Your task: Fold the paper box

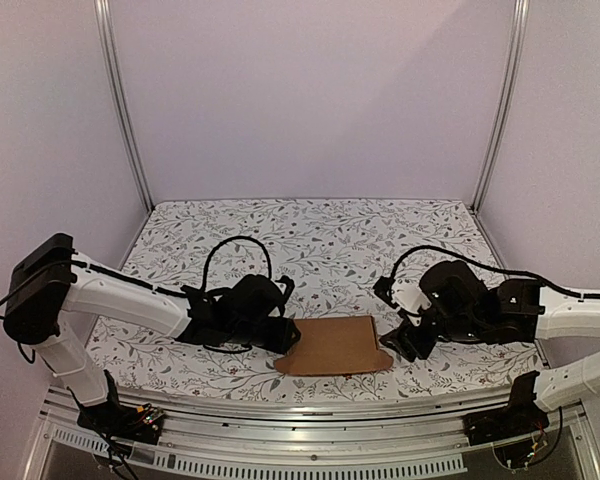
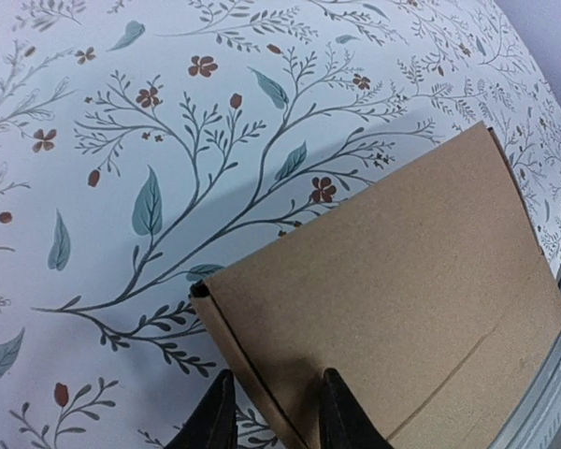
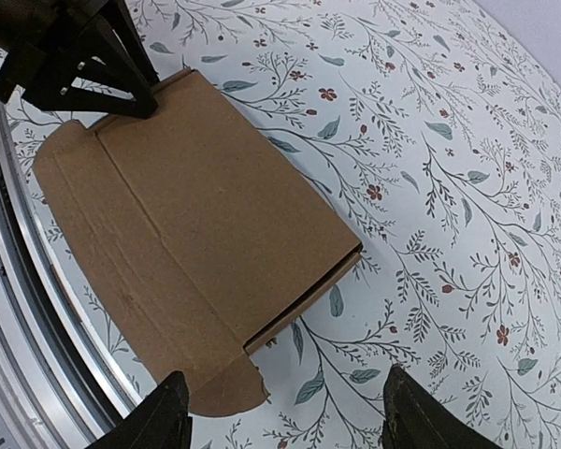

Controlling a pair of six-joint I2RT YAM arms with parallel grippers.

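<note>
The left fingers [image 2: 215,416] stand close together with a narrow gap, straddling the paper box [image 2: 393,299] at its 9 o'clock edge; whether they clamp the cardboard cannot be told. The right fingers [image 3: 168,416] are spread wide just off the box's 3 o'clock end, holding nothing. The box lies flat between them, at 6 o'clock on the floral table [image 1: 320,230], near its front edge.
</note>
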